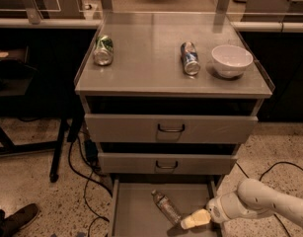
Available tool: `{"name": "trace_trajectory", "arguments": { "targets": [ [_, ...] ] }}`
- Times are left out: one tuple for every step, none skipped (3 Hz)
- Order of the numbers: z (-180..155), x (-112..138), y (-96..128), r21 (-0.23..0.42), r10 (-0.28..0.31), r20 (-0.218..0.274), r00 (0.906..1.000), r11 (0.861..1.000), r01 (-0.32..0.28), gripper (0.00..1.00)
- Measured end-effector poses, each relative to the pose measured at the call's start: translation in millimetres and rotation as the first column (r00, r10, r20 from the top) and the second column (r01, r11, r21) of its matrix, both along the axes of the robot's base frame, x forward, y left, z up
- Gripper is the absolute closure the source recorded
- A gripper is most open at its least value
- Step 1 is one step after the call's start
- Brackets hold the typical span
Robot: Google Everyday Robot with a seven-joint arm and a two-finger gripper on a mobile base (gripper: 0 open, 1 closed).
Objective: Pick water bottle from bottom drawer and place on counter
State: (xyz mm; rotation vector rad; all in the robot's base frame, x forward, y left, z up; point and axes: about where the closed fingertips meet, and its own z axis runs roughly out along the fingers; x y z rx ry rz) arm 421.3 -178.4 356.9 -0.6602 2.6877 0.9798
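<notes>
- Down at floor level, the bottom drawer [132, 209] stands pulled out, and the water bottle [166, 207] lies on its side in it, slanted across the tray floor.
- From the right, the pale arm [262, 206] reaches in low over the drawer's right wall. Its forearm is nearly level and points left.
- Its hand [195, 219] sits just beside the bottle's near end, over the drawer's right front part. It is open, but I cannot tell from where I stand whether it touches the bottle yet.
- For a good grasp, I would line the hand up across the bottle's width, not along its length, and take it near the middle. A round bottle lying flat will likely roll or skid if it is nudged from one end.
- Closing should be gentle, since thin plastic like that probably dents and slips.
- The lift needs to come straight up and out towards the front, clear of the drawer above.
- Up on the worktop [151, 68], a green can [103, 50], a blue can [190, 58] and a white bowl [232, 60] sit around the middle, so the back part looks the safest spot to set the bottle down.
</notes>
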Motion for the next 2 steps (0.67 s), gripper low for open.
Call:
{"name": "trace_trajectory", "arguments": {
  "targets": [
    [0,0,0,0.000,0.000,0.000,1.0000,1.000,0.000,0.00],
    [-16,-4,10,-0.028,0.002,0.000,1.0000,1.000,-0.002,0.00]
  ]
}}
